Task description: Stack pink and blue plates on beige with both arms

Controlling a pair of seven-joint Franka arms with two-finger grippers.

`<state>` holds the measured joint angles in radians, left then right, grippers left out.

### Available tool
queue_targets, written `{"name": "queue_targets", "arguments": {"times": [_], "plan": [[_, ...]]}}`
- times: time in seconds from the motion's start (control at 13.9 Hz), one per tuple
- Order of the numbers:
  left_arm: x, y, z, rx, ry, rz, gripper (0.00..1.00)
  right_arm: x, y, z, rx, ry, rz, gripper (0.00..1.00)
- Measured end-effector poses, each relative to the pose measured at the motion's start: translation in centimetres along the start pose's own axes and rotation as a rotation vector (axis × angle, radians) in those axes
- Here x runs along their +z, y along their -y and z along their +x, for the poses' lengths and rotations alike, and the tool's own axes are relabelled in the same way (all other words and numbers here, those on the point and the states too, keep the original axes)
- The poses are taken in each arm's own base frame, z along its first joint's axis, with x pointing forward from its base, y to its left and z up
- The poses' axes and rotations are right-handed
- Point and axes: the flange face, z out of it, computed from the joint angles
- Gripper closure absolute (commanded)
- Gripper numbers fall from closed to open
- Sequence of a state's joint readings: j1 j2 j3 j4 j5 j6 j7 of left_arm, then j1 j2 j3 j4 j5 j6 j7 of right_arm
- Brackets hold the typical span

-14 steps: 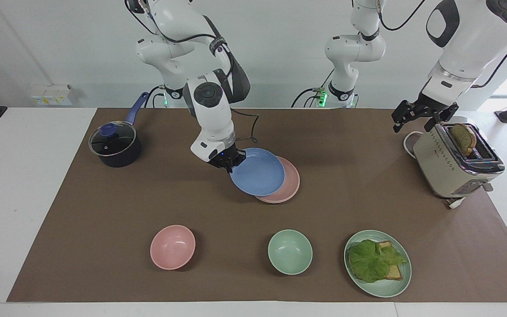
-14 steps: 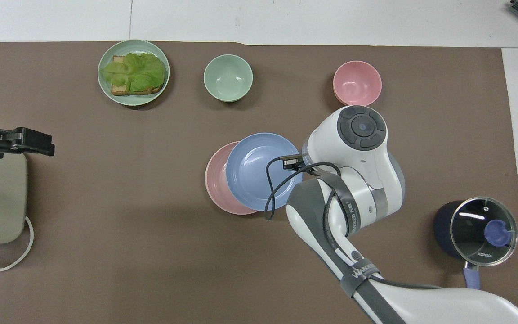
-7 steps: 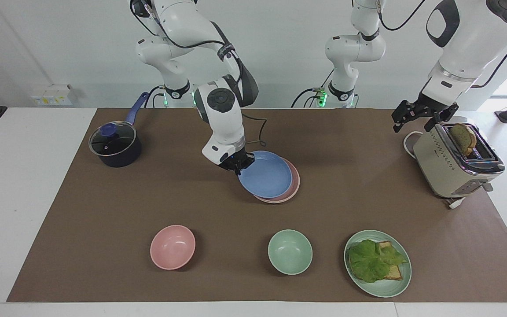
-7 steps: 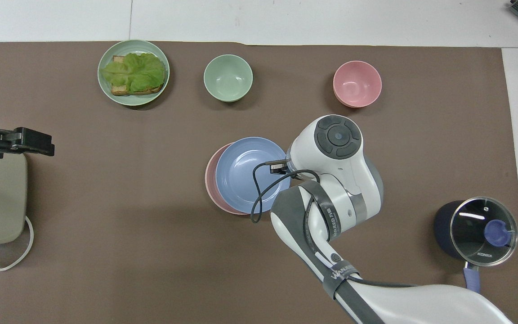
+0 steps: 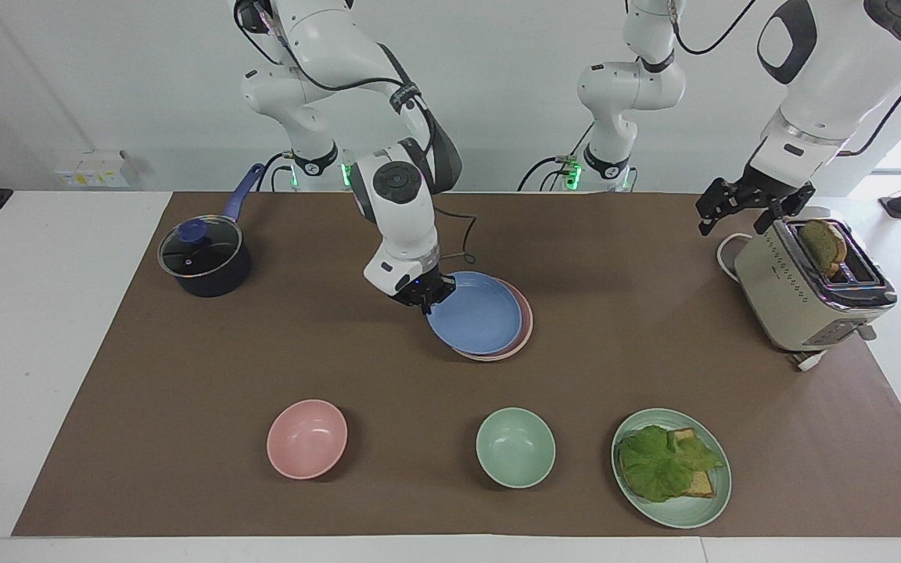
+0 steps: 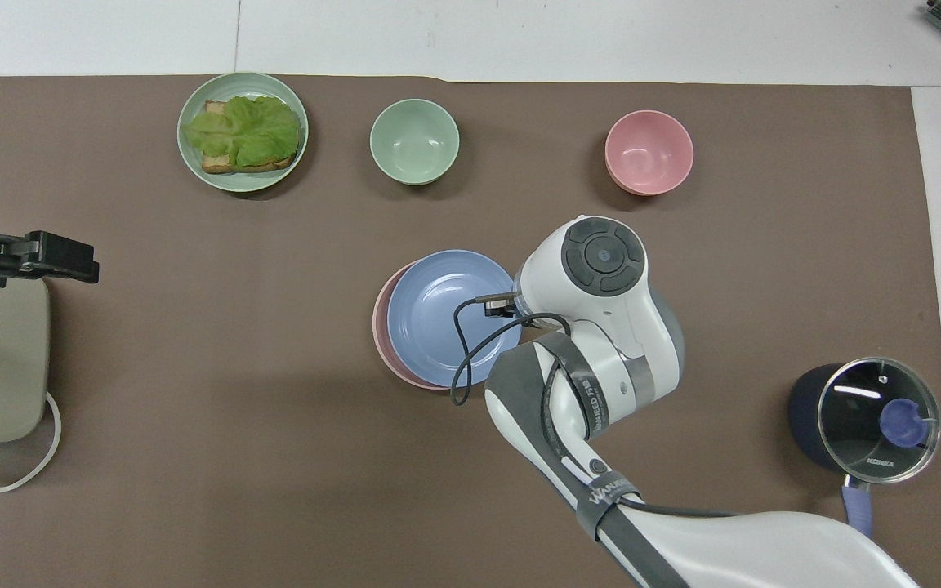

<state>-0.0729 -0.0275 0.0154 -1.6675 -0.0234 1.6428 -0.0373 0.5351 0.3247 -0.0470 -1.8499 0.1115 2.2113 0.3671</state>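
On the brown-covered worktop (image 5: 654,328), seen from the facing camera, a dark lidded saucepan (image 5: 204,264) stands near the robots toward the right arm's end. Next comes the right hand (image 5: 421,295), clamped shut on the rim of the blue plate (image 5: 475,313), at the edge of the plate nearest the saucepan. The blue plate lies almost squarely over the pink plate (image 5: 525,324), of which only a thin crescent shows on the edge toward the left arm's end; whether the blue plate already rests on it or hangs just above cannot be told. The beige plate is hidden, if it lies beneath them. Farther from the robots, in a row, sit a pink bowl (image 5: 306,438), a green bowl (image 5: 515,446) and a green plate (image 5: 712,500) carrying lettuce and bread. Toward the left arm's end, the left hand (image 5: 732,205) waits in the air with its fingers spread wide and nothing in them, over the camera-side end of the beige toaster (image 5: 806,293), which holds a slice of bread (image 5: 823,244).
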Motion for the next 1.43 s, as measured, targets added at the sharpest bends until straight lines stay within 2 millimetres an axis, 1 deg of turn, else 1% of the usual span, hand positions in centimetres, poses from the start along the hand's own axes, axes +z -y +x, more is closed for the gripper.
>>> {"name": "queue_targets", "arguments": {"times": [0.22, 0.29, 0.36, 0.43, 0.5, 0.57, 0.86, 1.0, 1.08, 1.22, 1.43], "plan": [[0.0, 0.0, 0.0, 0.000, 0.000, 0.000, 0.00, 0.4, 0.4, -0.1, -0.007, -0.001, 0.000, 1.00], [0.0, 0.0, 0.0, 0.000, 0.000, 0.000, 0.00, 0.4, 0.5, -0.2, -0.008, 0.000, 0.000, 0.77], [0.0, 0.0, 0.0, 0.000, 0.000, 0.000, 0.00, 0.5, 0.6, -0.2, -0.010, 0.000, 0.000, 0.48], [0.0, 0.0, 0.0, 0.000, 0.000, 0.000, 0.00, 0.5, 0.6, -0.2, -0.010, 0.001, 0.000, 0.25], [0.0, 0.0, 0.0, 0.000, 0.000, 0.000, 0.00, 0.5, 0.6, -0.2, -0.010, 0.002, -0.001, 0.08], [0.0, 0.0, 0.0, 0.000, 0.000, 0.000, 0.00, 0.6, 0.6, -0.2, -0.010, 0.002, -0.001, 0.00], [0.0, 0.0, 0.0, 0.000, 0.000, 0.000, 0.00, 0.3, 0.7, -0.1, -0.011, -0.003, 0.000, 0.00], [0.0, 0.0, 0.0, 0.000, 0.000, 0.000, 0.00, -1.2, 0.1, 0.6, -0.002, -0.031, 0.004, 0.00], [0.0, 0.0, 0.0, 0.000, 0.000, 0.000, 0.00, -2.5, -1.0, 1.1, 0.004, -0.057, -0.003, 0.00], [0.0, 0.0, 0.0, 0.000, 0.000, 0.000, 0.00, -5.3, -3.7, 2.1, 0.019, -0.109, -0.029, 0.00], [0.0, 0.0, 0.0, 0.000, 0.000, 0.000, 0.00, -9.6, -7.9, 2.5, 0.066, -0.129, -0.055, 0.00]]}}
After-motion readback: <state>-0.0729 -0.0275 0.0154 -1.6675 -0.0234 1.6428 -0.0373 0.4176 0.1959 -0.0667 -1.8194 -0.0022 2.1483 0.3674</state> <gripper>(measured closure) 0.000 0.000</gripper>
